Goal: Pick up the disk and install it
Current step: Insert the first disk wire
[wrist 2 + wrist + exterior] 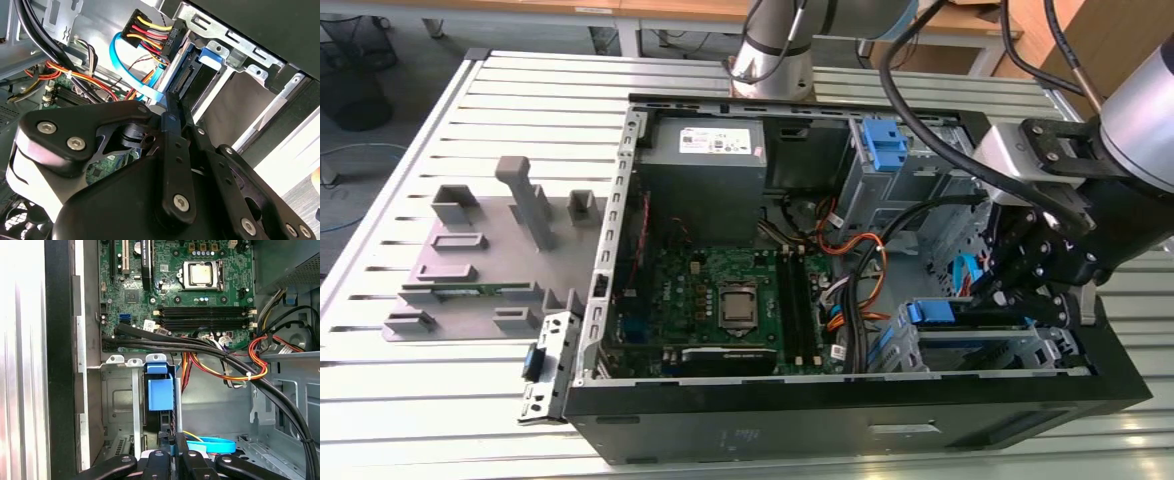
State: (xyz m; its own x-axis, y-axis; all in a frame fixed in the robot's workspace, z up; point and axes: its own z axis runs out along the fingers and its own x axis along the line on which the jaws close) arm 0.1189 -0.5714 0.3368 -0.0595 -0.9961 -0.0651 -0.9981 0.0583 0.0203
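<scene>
The exterior view looks down from above on the open computer case [854, 260], while both wrist views sit close inside it, sharing the drive bay [155, 390] and motherboard [185, 285].

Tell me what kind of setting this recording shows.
Probably a lab or workshop bench for PC assembly: an open computer case lies on a slotted aluminium table, beside grey part fixtures, the gripper inside it.

My arm [781, 40] is silver-grey metal tubing with a light grey rounded joint housing, black cables [947, 110] looping off it above the open computer case [854, 400]. My gripper [170, 150] is matte black, built from flat linkage bars pinned with silver hex screws. A white band sits behind the links.
</scene>
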